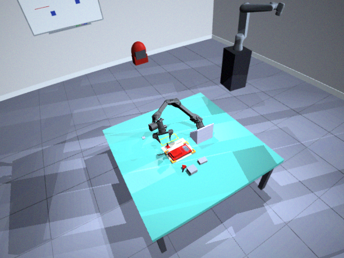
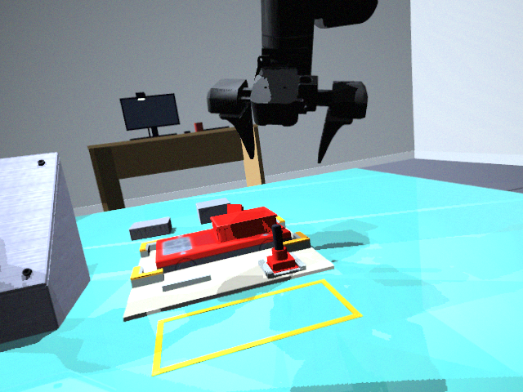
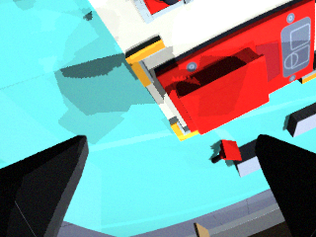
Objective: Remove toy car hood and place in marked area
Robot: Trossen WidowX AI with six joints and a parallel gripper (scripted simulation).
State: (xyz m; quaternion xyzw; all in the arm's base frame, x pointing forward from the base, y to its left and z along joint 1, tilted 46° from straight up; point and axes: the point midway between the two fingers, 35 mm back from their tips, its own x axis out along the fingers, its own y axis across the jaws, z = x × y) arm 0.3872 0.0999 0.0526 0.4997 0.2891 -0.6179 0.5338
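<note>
Black tool (image 2: 286,158) spread wide, empty, hovering above red toy car (image 2: 219,242).

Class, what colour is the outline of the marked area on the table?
Yellow outline, seen best in the exterior view.

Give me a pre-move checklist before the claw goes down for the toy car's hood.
1. Claw open wide, nothing between its fingers: ok.
2. Claw clear of everything, hanging above the table: ok.
3. Toy car seated on its white base plate between the yellow corner stops: ok.
4. Hood still on the car: cannot tell which part it is.
5. Yellow marked area free of objects: ok.
6. Red lever block near the descent path: not ok, watch it.
</note>
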